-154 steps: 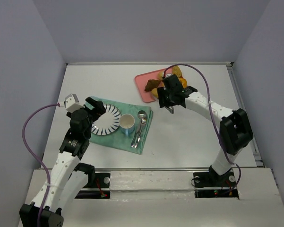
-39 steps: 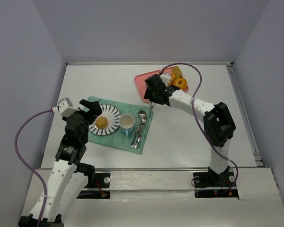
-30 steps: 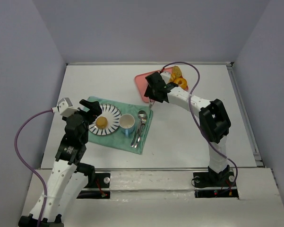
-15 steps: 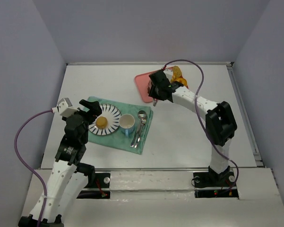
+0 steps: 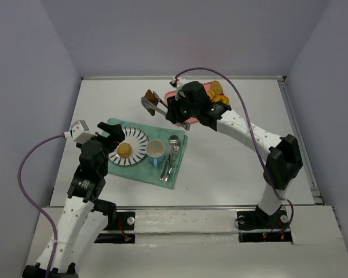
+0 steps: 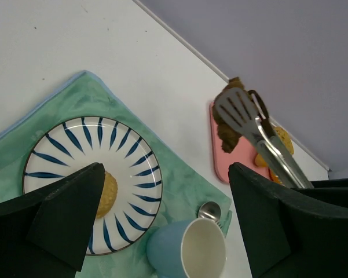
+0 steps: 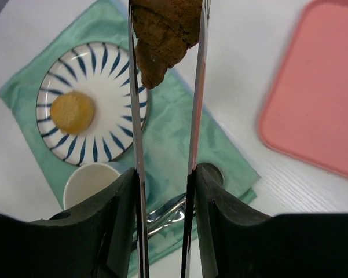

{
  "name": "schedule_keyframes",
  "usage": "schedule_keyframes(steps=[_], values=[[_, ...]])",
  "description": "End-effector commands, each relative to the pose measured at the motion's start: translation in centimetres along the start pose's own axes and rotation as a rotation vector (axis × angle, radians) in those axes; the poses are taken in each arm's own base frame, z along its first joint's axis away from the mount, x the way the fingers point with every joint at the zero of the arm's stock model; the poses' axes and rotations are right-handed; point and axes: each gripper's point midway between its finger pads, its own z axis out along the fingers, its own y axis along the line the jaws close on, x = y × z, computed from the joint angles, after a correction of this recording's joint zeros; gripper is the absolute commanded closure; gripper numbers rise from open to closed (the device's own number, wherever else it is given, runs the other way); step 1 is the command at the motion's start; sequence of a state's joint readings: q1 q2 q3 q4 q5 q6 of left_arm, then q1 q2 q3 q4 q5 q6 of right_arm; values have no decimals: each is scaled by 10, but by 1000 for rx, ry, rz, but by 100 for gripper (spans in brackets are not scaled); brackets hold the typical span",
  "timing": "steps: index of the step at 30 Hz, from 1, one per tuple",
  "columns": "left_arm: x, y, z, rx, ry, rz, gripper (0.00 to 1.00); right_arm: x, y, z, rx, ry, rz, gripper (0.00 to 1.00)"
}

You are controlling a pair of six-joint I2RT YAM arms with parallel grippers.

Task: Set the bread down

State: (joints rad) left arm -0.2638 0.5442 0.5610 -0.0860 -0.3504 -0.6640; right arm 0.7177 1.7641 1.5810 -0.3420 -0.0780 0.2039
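Dark-brown wedge pastry (image 7: 162,40) is up in the air, pinched betw. the tips of the metal tongs (image 6: 234,111); it's off the pink tray (image 7: 312,98) and on the way toward the striped plate (image 7: 107,81), not yet set down. Tips bite its upper part, so the pointed end hangs free below; prob. lets it drop clean once the squeeze eases.

R gripper (image 7: 164,194) is narrowed on the tong arms, fingers pressing them together; that squeeze is what holds the pastry, so no robot finger touches food. Tongs also give extra reach across the table.

Golden bun (image 7: 72,112) sits on the plate, left of centre in the R wrist view; my guess is the bare side is meant for the wedge.

Plate lies on the green cloth (image 7: 174,136), w/ the blue cup (image 7: 90,182) just beside it; cup is close enough to matter on the descent.

L gripper (image 6: 165,174) hovers well up near the plate's edge, fingers spread wide, nothing betw. them; seems parked clear of the incoming tongs.
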Motion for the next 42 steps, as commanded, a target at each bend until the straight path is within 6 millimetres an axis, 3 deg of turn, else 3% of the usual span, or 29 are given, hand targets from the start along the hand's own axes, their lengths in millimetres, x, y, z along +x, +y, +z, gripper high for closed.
schedule_keyframes(steps=[1, 6, 10, 17, 23, 29, 35, 38, 42], values=[[-21, -13, -5, 31, -50, -28, 1, 16, 73, 9, -280, 60, -235, 75], [-23, -12, -6, 25, -61, -38, 1, 37, 83, 22, -298, 132, -301, 72], [-22, -13, -6, 33, -58, -37, 1, 56, 103, 36, -321, 181, -351, 72], [-24, -12, -7, 28, -66, -39, 1, 55, 94, 46, -228, 198, -342, 60], [-24, -12, -8, 27, -67, -39, 1, 57, 93, 47, -222, 212, -334, 39], [-25, -11, -8, 25, -68, -37, 1, 51, 100, 42, -255, 201, -335, 36], [-25, -12, -8, 27, -70, -38, 1, 35, 97, 36, -212, 160, -313, 39], [-26, -12, -9, 30, -72, -40, 1, 11, 88, 31, -110, 92, -254, 41], [-26, -11, -8, 24, -77, -35, 1, -33, 54, 6, 60, -50, -125, 43]])
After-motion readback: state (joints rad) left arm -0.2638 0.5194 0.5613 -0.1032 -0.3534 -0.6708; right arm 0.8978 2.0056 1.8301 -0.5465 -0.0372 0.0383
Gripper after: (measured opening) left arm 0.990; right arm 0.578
